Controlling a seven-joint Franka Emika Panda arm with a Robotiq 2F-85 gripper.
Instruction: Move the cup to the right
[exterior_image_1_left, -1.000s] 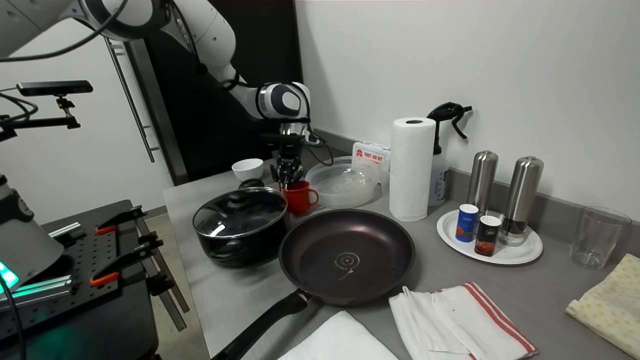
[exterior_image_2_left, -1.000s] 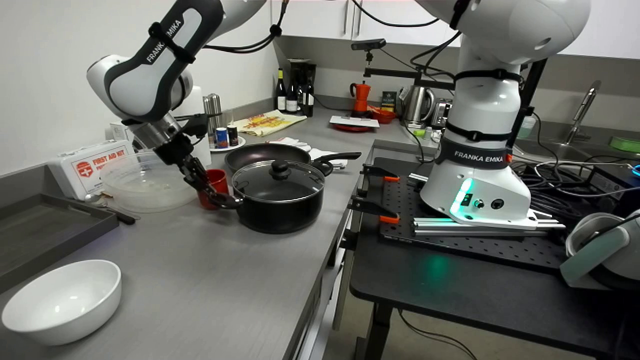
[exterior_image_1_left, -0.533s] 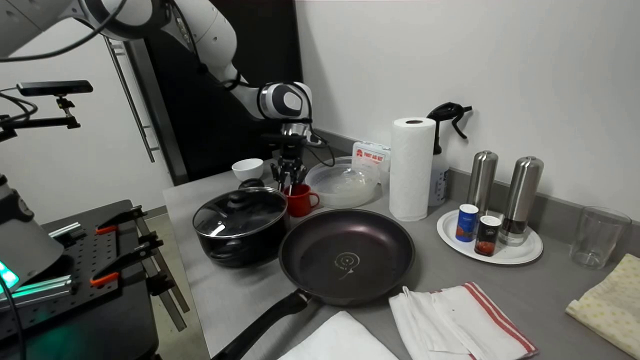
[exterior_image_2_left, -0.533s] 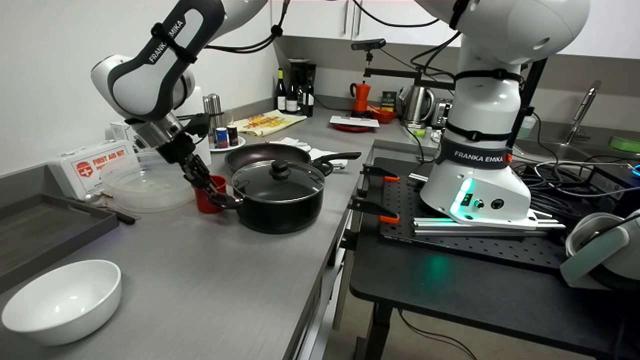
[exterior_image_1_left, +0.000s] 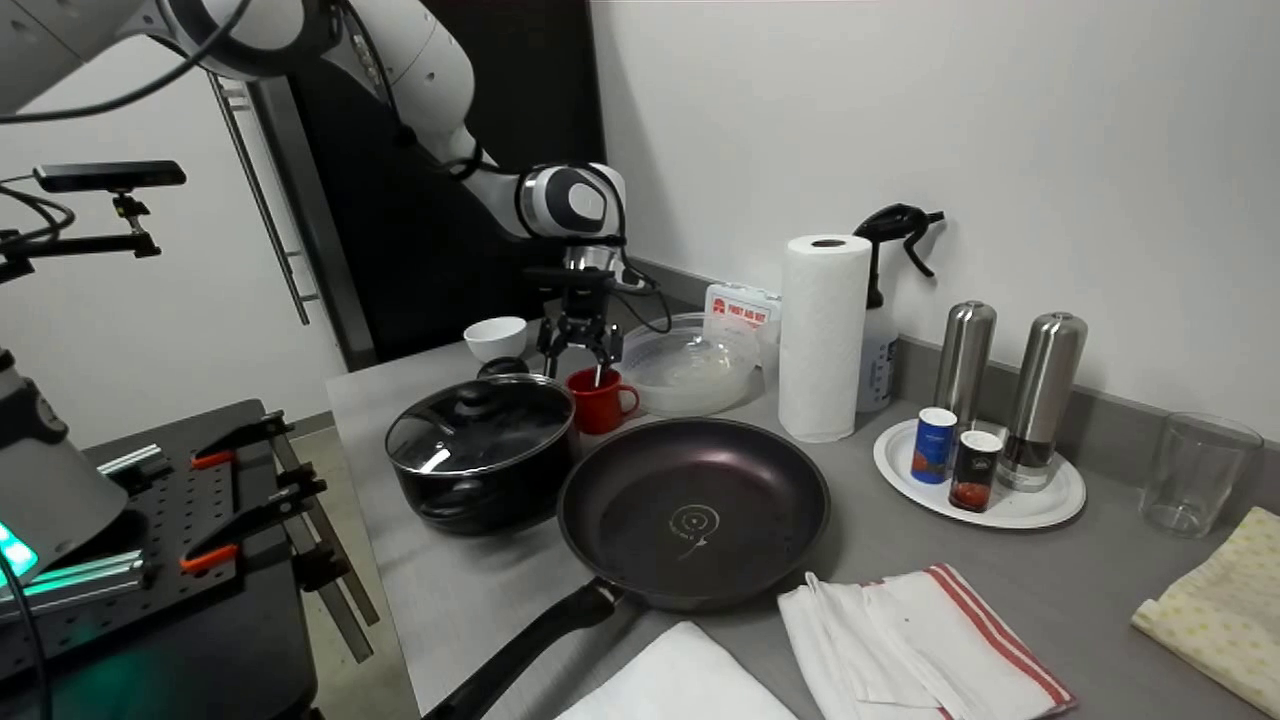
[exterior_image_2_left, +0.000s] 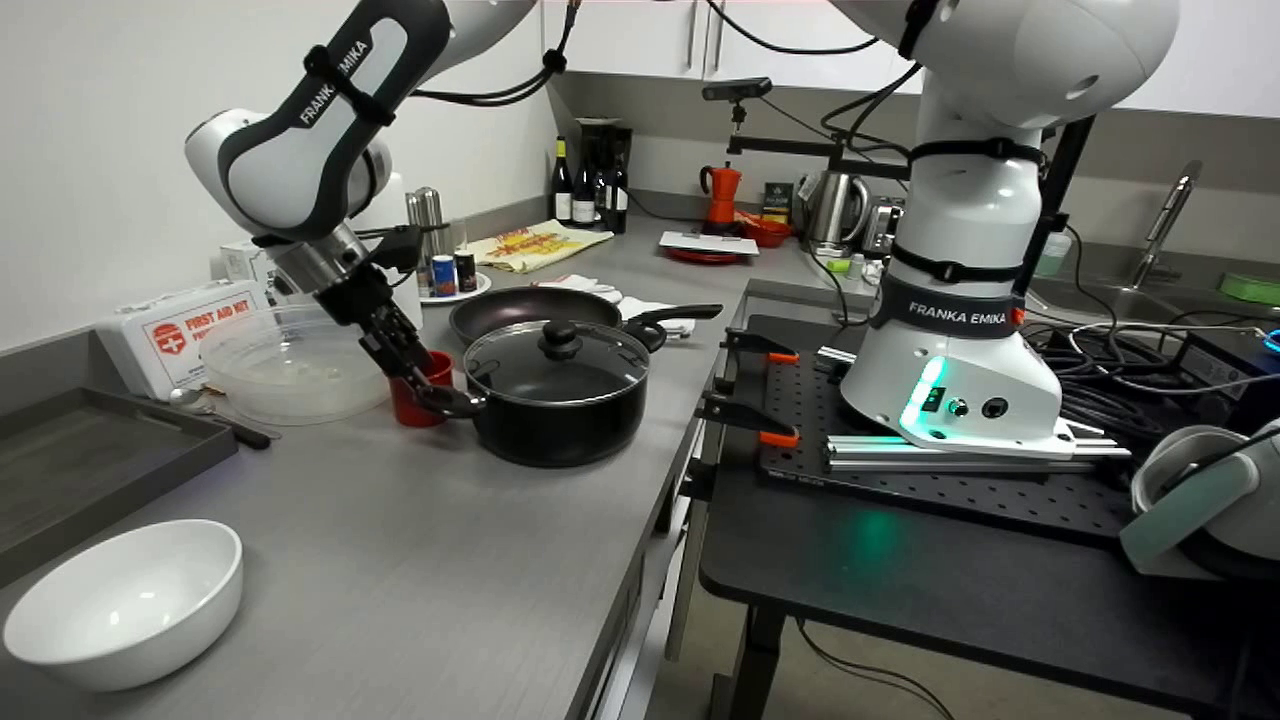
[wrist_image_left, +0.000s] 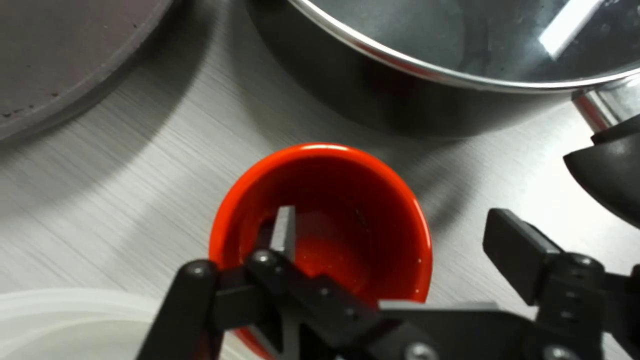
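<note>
While the pincer (exterior_image_1_left: 574, 372) gapes, it straddles one wall of the cup (exterior_image_1_left: 598, 409)

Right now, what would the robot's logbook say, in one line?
Gripper: open, one finger over or in red mug, other outside | Mug: upright on counter, ungripped | Nearby: lidded pot, frying pan

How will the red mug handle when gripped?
The red mug is probably stiff: its visible rim curves evenly. Its glossy highlights suggest it may be slippery. The single side handle might leave it slightly off-balance when lifted.
</note>
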